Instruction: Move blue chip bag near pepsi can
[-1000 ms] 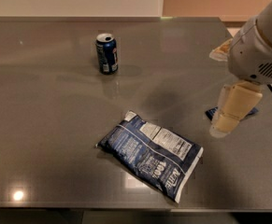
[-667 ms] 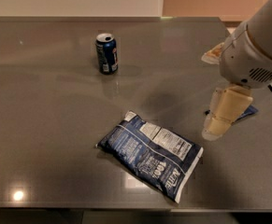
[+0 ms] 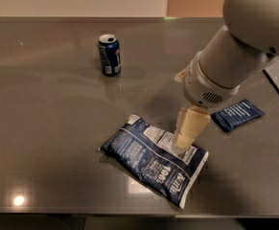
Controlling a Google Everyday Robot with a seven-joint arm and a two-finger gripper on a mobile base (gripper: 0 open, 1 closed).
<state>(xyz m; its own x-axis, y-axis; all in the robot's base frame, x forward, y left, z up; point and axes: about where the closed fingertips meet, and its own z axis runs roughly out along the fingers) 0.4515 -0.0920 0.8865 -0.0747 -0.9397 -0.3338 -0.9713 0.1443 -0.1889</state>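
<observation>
Your gripper (image 3: 180, 144) has swung in from the table's (image 3: 43, 128) right side over the last second and come down toward the blue chip bag (image 3: 144, 158). Its tip now sits at the bag's far edge, on or just above the white nutrition label. The gripper is spread and not pinching anything. The bag lies flat where it was, directly under the gripper and spreading out to its left and toward the near edge. The pepsi can (image 3: 109, 55) stands upright well beyond the gripper, up and to its left, far from the bag. A small dark-blue packet (image 3: 237, 114) lies off to the gripper's right. The approach is still under way; grasping the bag likely comes next, before any carry toward the can.
</observation>
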